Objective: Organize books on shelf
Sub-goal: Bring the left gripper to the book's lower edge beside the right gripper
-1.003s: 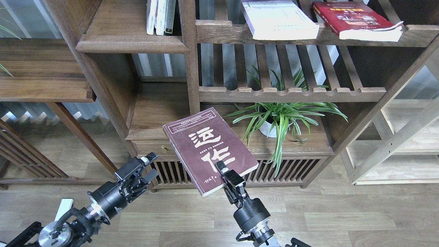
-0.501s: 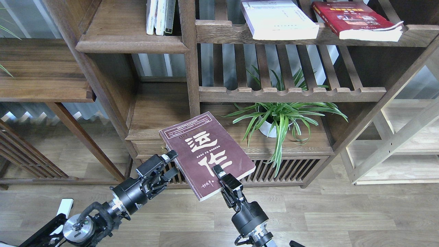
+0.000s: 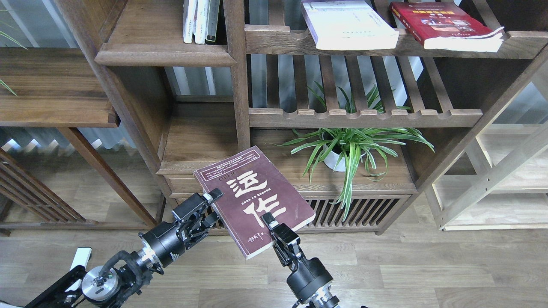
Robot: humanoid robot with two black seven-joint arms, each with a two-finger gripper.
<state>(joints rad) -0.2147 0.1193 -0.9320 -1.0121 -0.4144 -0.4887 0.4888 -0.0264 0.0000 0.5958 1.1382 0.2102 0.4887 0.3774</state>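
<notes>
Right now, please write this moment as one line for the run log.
right gripper: shut on maroon book | left gripper: open at book's left edge | white-lilac book, red book: on slatted rack

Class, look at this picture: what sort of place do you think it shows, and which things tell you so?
Probably a study or living room at home: a large walnut bookcase holding books, a potted plant on a lower board, and a wood-plank floor.

Home study or showroom setting. Large walnut bookcase (image 3: 239, 85) with slatted racks (image 3: 364, 116), upright books (image 3: 201, 21) on a shelf (image 3: 165, 53), potted spider plant (image 3: 346, 147), wood-plank floor (image 3: 406, 265), pleated curtain behind.
</notes>
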